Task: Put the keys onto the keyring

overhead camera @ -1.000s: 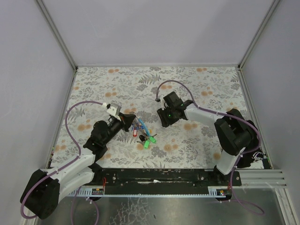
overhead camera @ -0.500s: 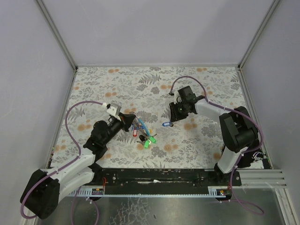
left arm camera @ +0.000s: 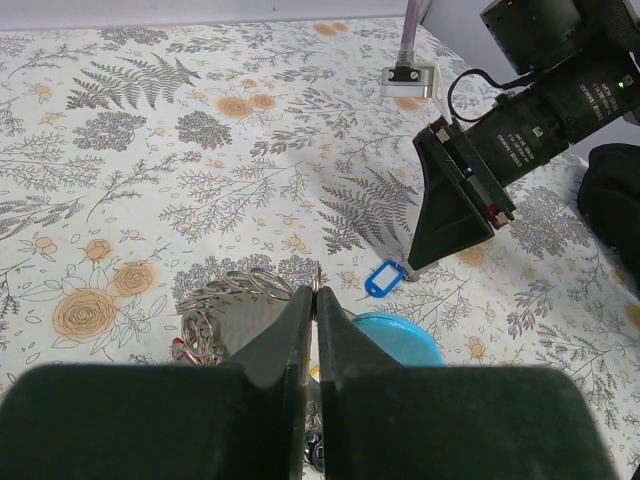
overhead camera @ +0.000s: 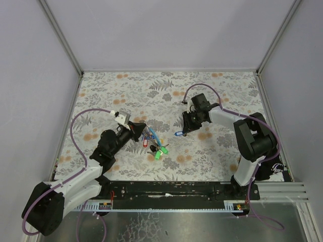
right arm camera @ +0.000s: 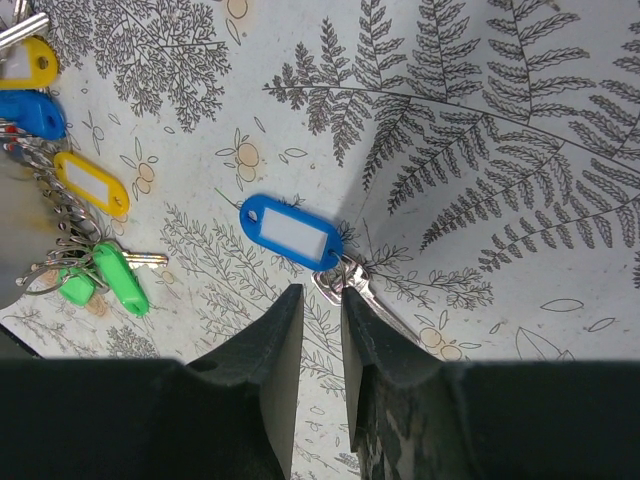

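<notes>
Right hand [right arm camera: 320, 292] over the blue-tagged key [right arm camera: 290, 232]
Your right hand, narrowly apart, straddles that key flat on the worktop [right arm camera: 520, 230], ready to pinch it; your left hand [left arm camera: 313, 295], pinched together on the keyring [left arm camera: 235, 285], steadies it nearby for threading.

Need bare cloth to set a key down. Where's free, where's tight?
Free: the far strip of the tablecloth along the back wall, and the near patch between the keyring bunch and the right arm. Crowded: mid-table, where the left hand, the bunch, the blue-tagged key and the right hand sit close.
</notes>
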